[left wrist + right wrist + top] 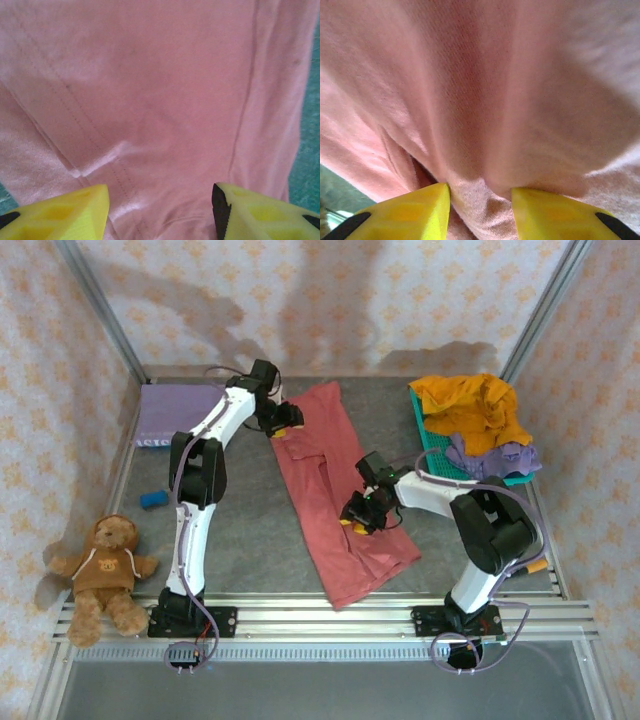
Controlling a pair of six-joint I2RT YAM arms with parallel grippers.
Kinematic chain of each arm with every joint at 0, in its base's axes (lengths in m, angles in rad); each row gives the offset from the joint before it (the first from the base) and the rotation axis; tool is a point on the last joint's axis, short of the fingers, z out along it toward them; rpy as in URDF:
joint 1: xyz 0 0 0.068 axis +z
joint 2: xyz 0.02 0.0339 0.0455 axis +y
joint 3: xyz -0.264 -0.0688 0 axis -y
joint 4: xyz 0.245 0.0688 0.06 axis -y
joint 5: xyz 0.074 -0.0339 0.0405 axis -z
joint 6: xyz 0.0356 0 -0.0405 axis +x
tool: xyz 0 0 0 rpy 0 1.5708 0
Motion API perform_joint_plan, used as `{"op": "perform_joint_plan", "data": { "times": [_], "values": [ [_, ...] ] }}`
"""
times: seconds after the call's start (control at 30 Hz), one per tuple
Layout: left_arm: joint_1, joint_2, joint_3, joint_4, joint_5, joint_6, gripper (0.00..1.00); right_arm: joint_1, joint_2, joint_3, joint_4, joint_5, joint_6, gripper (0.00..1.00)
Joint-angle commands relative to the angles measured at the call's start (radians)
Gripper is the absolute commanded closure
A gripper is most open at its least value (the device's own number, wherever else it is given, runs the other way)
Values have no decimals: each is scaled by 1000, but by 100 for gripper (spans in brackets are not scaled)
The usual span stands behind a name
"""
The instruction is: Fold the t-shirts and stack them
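Top external: we're folding the dusty red cloth t-shirt [322, 472]; right gripper [357, 519] part open at a bunched fold, left gripper [287, 420] parted over its far end. Next, we reckon, left clamps.

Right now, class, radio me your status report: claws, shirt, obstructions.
Left claw open over red t-shirt, far end. Right claw part open at a bunched fold. Teddy bear apart, left.
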Motion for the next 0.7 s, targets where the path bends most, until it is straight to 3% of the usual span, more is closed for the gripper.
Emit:
{"op": "perform_joint_plan", "data": {
  "times": [0.0,0.37,0.67],
  "values": [
    [1,16,-29,45,5,-29,42,14,32,-85,163,21,174,61],
    [6,220,188,29,1,-90,41,14,-165,-199,174,148,313,55],
    [22,380,453,43,41,-150,41,28,-141,-196,253,46,318,48]
  ]
}}
